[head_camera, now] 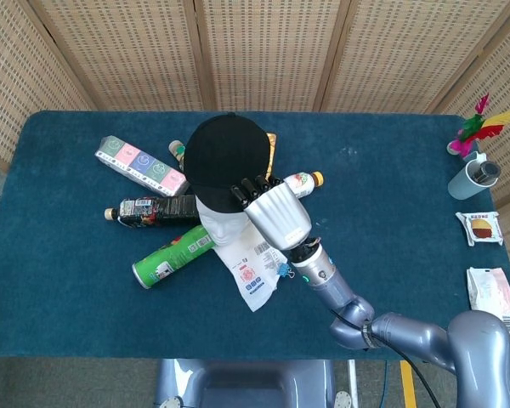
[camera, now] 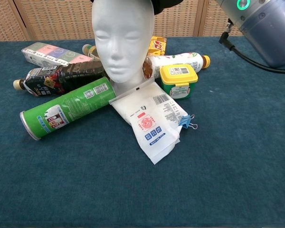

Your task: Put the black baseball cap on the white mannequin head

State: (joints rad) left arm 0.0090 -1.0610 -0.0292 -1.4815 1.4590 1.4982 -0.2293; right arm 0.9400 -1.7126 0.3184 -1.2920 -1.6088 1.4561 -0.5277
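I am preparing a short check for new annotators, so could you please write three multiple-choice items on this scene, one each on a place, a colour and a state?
1. Where is the black baseball cap?
A. on top of the white mannequin head
B. flat on the table
C. beside the feather shuttlecock

2. What colour is the lid of the small tub beside the mannequin head?
A. red
B. yellow
C. white

3. How does the green can lie?
A. upright
B. on its side
C. stacked on the tub

Answers:
1 A, the head view shows the cap covering the crown, with the right hand at its edge.
2 B, the chest view shows a yellow lid.
3 B, both views show it lying lengthwise on the table.
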